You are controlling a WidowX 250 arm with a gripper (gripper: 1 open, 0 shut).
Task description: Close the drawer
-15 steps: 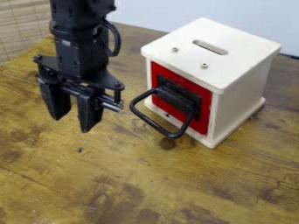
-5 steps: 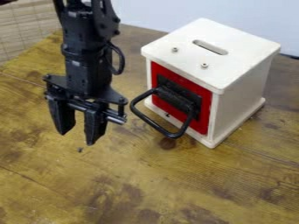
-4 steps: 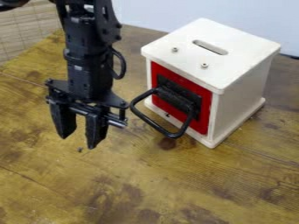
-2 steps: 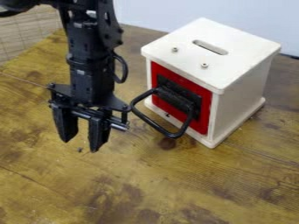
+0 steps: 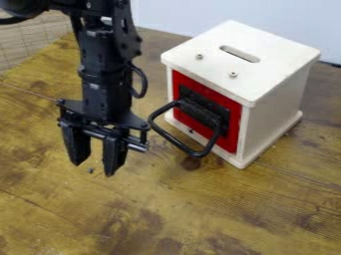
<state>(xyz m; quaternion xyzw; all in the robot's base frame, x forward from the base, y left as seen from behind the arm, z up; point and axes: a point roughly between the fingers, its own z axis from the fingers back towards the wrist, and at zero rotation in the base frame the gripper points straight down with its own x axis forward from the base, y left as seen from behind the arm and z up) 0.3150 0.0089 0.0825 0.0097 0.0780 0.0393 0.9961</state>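
The red-fronted drawer [image 5: 188, 85] sits in the front face of a small white box [image 5: 273, 75], with a dark recess in its centre. Its big black loop handle [image 5: 180, 128] sticks out forward, well above the wooden table. My black gripper [image 5: 92, 161] points straight down just left of the handle, a few centimetres from it. The two fingers stand apart with nothing between them, their tips a little above the tabletop. The drawer front looks nearly flush with the box face; how far it is pulled out cannot be judged.
The white box has a slot [image 5: 241, 53] and two small screws on top. The worn wooden table [image 5: 200, 214] extends in front and to the right. A woven wicker surface [image 5: 30, 38] lies at the far left behind the arm.
The arm has moved down and slightly right towards the handle, over three seconds. The fingers stay spread. The drawer and box have not moved.
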